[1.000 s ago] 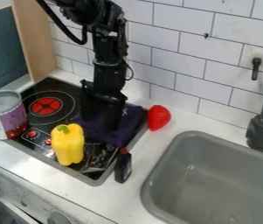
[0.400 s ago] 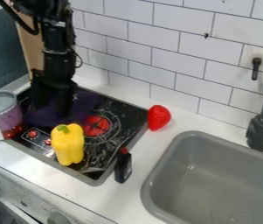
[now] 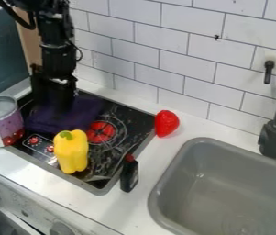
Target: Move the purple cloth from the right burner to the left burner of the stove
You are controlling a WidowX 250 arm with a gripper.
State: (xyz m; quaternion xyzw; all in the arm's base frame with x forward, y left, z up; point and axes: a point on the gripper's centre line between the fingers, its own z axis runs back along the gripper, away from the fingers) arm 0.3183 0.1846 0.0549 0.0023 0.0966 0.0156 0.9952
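Can't tell if your claw [image 3: 54, 102]'s open or gripping, so go easy with the purple cloth [image 3: 83, 110] beneath it.

The end effector [image 3: 55, 106] partly hides the purple cloth [image 3: 84, 114]; the sink [image 3: 226, 188] is cut off.

You have a white tiled wall [image 3: 183, 69] at one o'clock, a teal panel [image 3: 2, 50] at ten, white counter [image 3: 128, 211] at six and a grey sink [image 3: 195, 174] at four.
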